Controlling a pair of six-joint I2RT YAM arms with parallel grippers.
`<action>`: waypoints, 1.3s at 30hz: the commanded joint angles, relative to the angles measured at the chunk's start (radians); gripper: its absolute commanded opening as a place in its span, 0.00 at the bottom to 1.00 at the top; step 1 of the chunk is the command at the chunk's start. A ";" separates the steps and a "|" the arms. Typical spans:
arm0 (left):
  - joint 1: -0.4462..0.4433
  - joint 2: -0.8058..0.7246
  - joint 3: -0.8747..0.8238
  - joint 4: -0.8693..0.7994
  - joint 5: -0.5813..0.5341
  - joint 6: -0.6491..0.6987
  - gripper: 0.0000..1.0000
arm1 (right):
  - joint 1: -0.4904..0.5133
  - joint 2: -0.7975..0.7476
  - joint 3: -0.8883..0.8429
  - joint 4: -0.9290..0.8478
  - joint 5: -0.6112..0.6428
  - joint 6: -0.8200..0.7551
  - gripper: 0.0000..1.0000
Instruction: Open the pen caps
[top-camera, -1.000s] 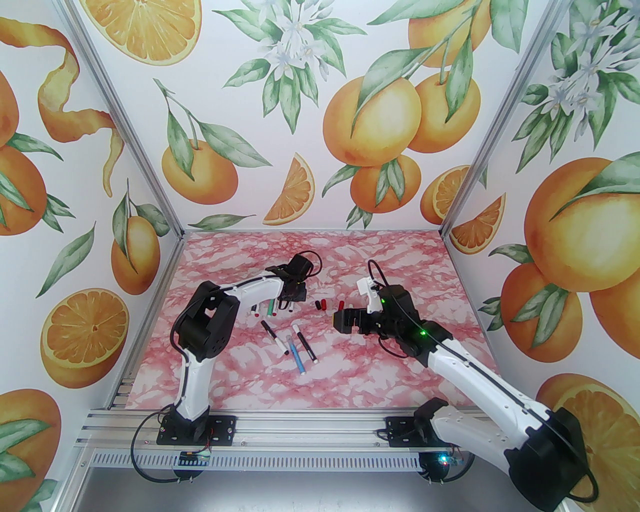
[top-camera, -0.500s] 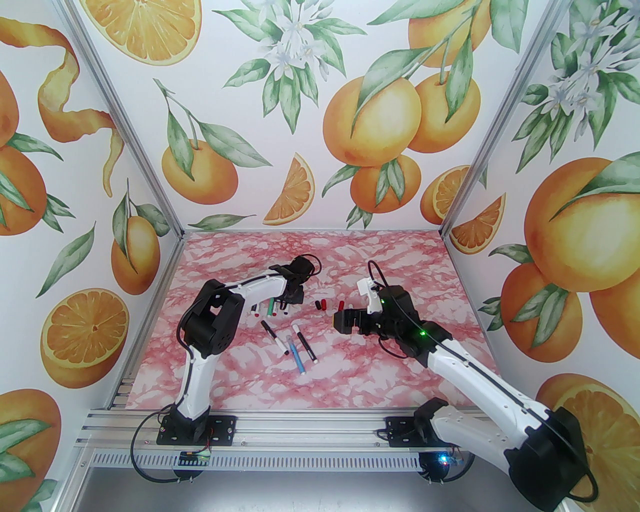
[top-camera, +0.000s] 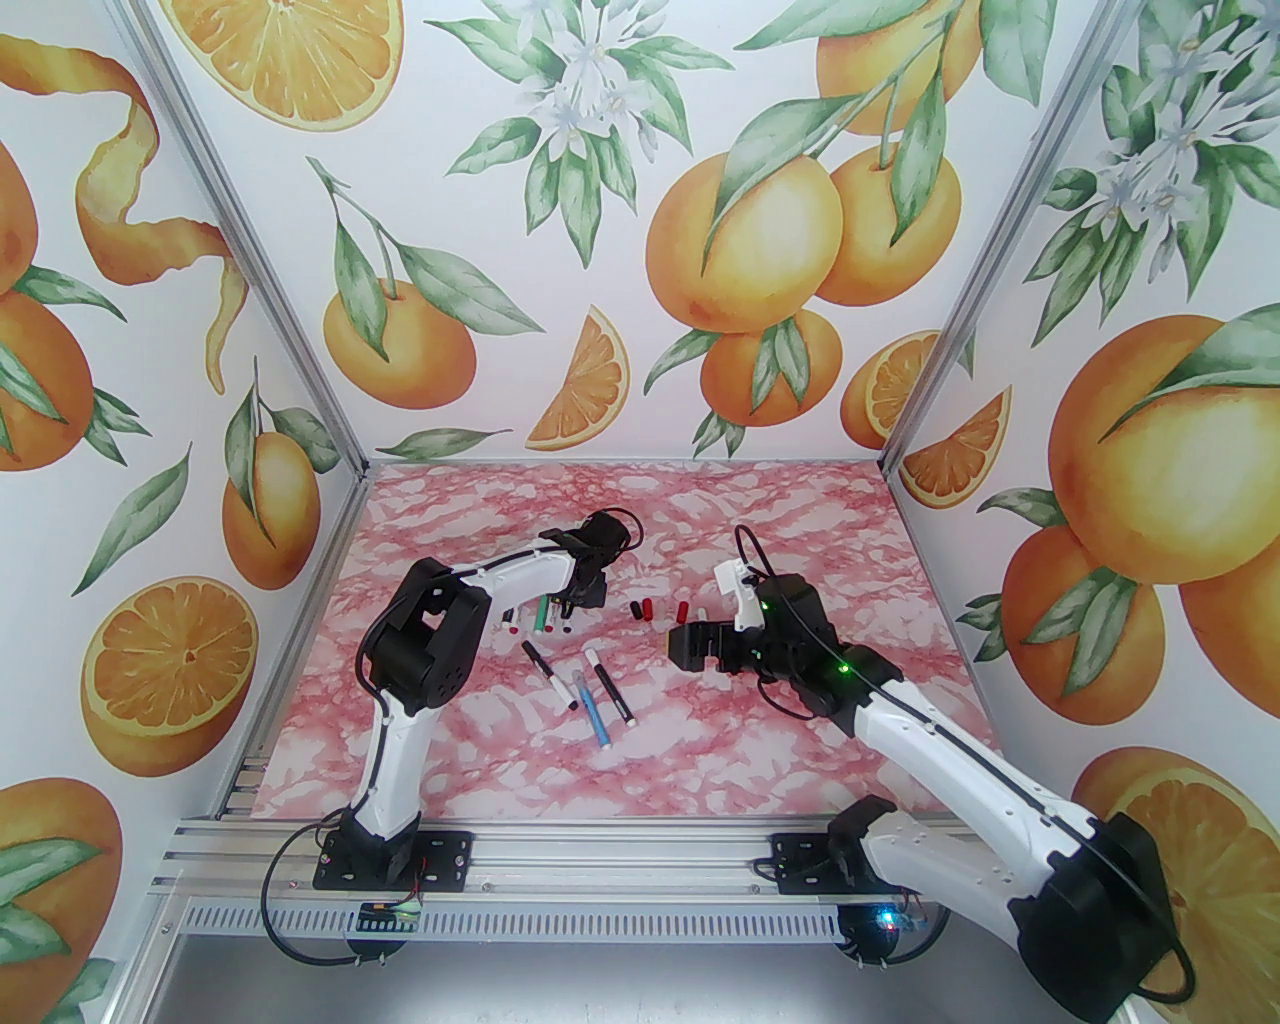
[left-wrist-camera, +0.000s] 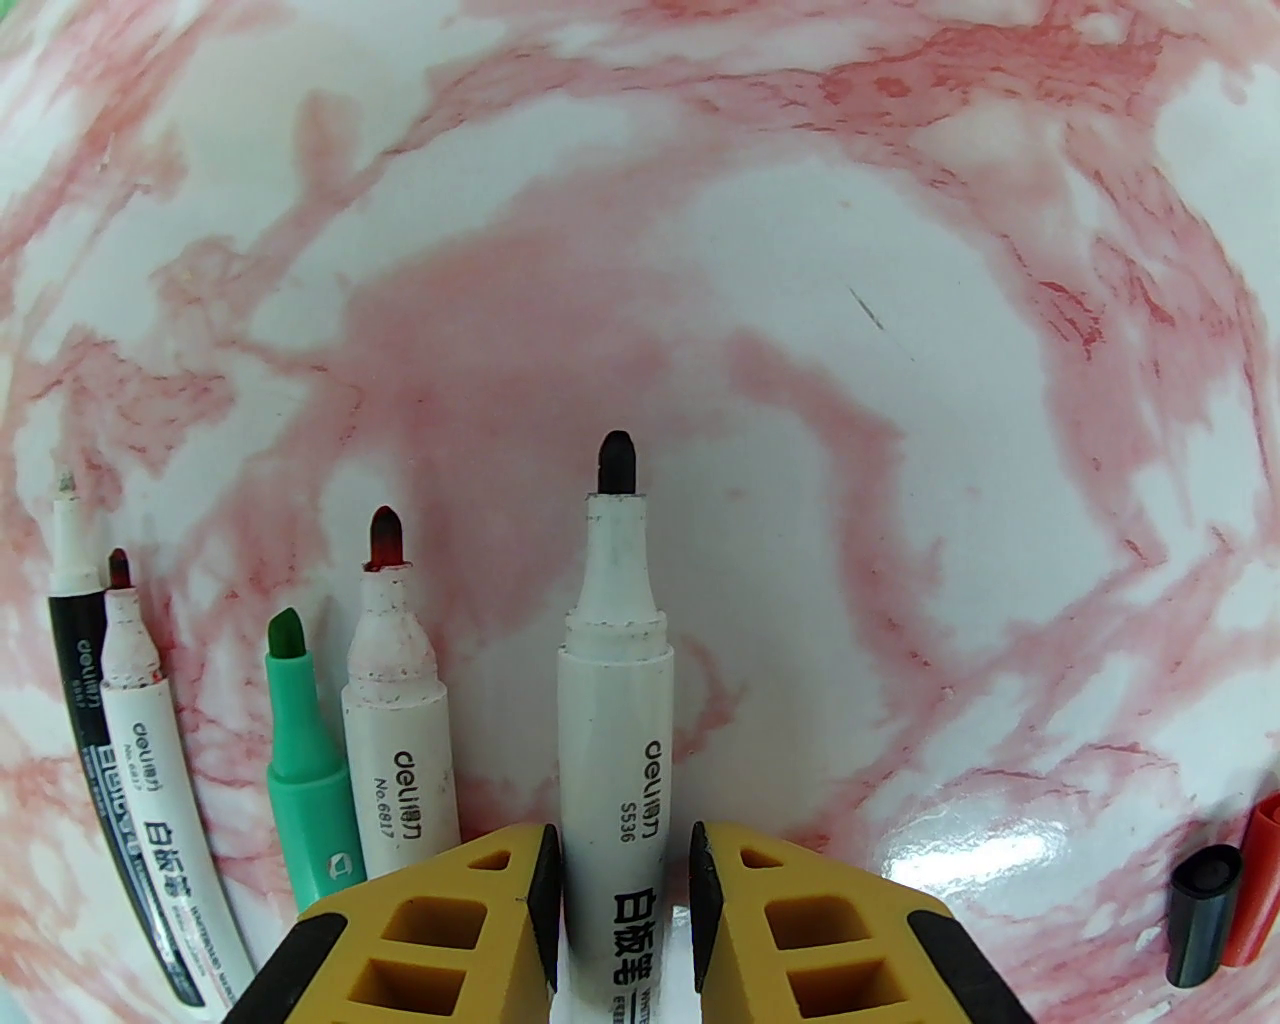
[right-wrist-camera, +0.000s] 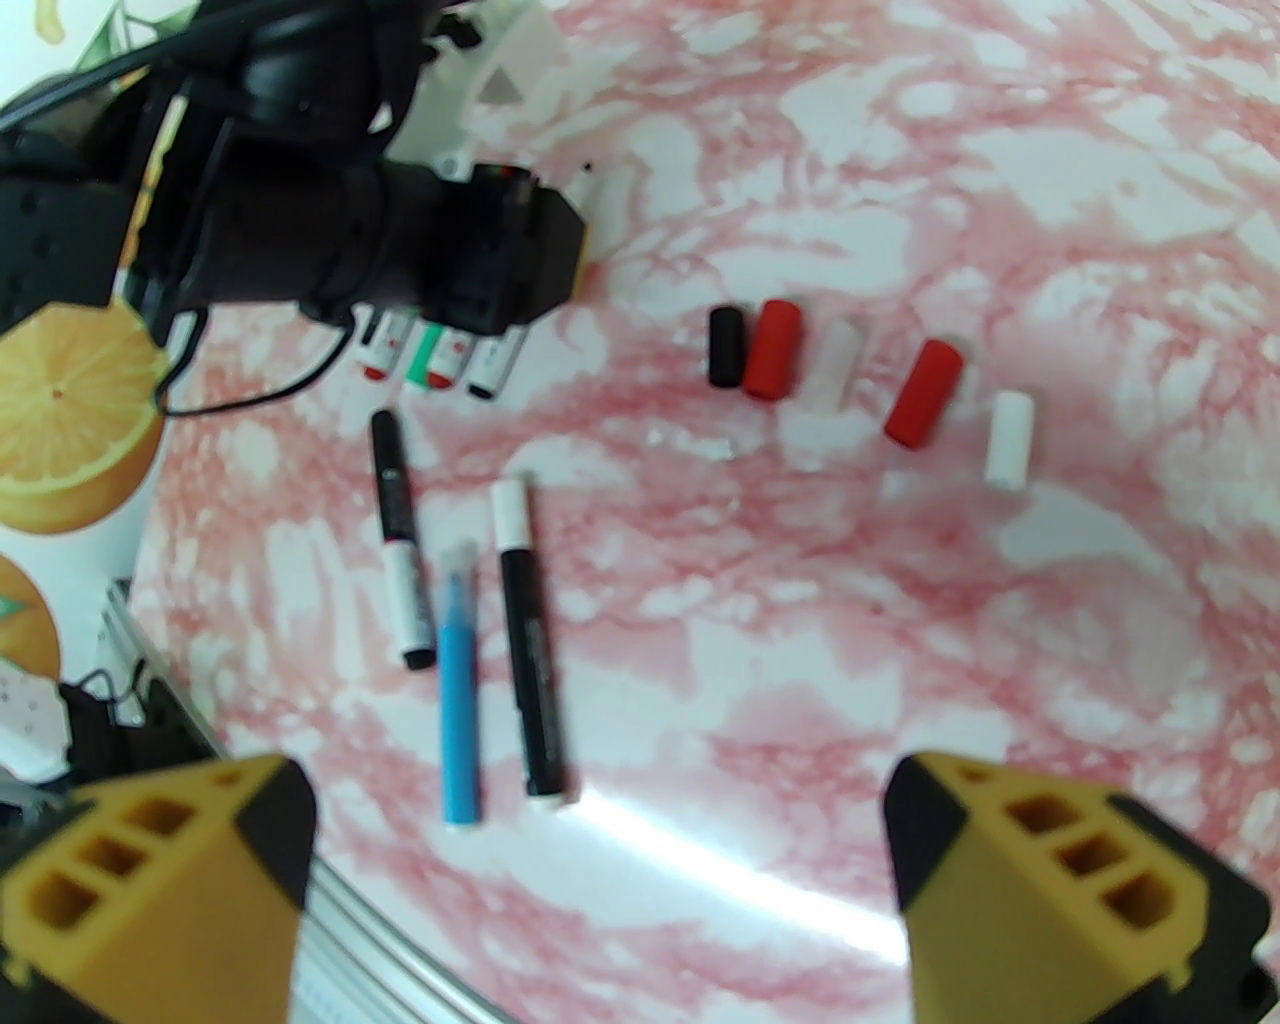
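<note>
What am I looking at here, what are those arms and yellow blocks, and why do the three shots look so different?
Two robot arms stand at the edge of a pink marbled table. One picture looks down from behind them; the other two come from wrist cameras, so the yellow blocks are each arm's own fingers. Loose pen caps lie in a row mid-table, with three more pens nearer the arm bases. The left gripper straddles an uncapped black-tipped pen lying beside other uncapped pens; whether it grips is unclear. The right gripper is open and empty.
</note>
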 joint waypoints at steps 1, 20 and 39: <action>-0.007 -0.089 -0.019 -0.026 -0.028 -0.001 0.28 | 0.004 -0.003 -0.011 0.025 0.009 -0.008 1.00; -0.070 -0.540 -0.550 0.090 0.213 -0.248 0.39 | 0.006 -0.004 -0.004 0.027 -0.013 -0.011 1.00; -0.072 -0.448 -0.630 0.113 0.201 -0.254 0.33 | 0.006 0.011 -0.014 0.032 0.000 -0.010 1.00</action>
